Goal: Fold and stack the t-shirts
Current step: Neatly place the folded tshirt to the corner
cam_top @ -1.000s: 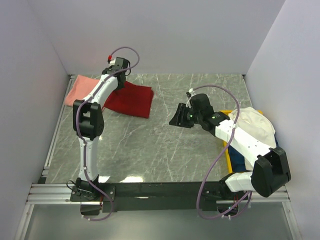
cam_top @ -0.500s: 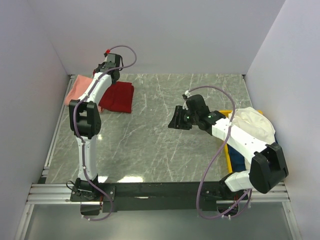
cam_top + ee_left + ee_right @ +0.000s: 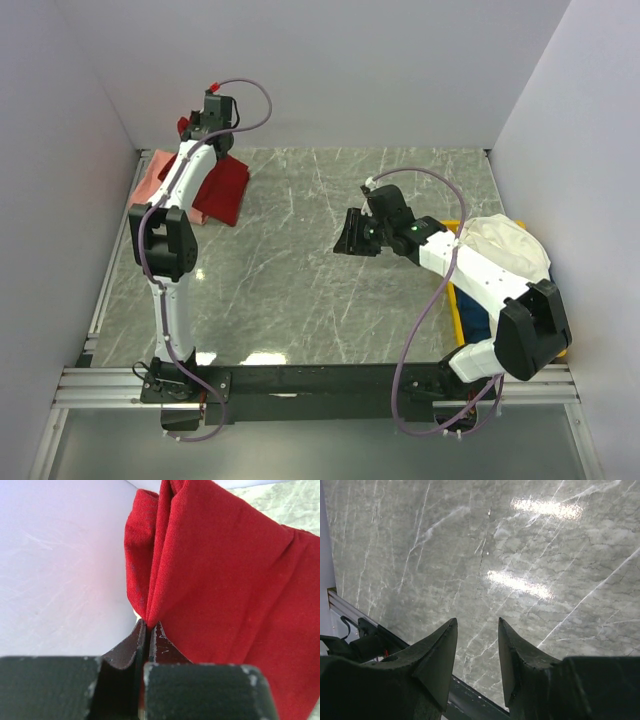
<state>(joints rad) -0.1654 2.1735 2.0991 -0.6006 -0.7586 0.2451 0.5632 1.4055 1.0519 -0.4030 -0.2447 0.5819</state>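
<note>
One deep red t-shirt (image 3: 228, 190) hangs raised at ten o'clock.
Left wrist view shows left gripper (image 3: 147, 625) clenched on its fold; right gripper (image 3: 476, 622) hangs released over marble table (image 3: 520, 555).

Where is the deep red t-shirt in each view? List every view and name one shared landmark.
Top external: deep red t-shirt at far left, its edge raised by the shut left gripper.
Left wrist: deep red t-shirt fills centre and right, pinched between the fingers.
Right wrist: not in it.
Shared landmark: the grey marble tabletop.
</note>
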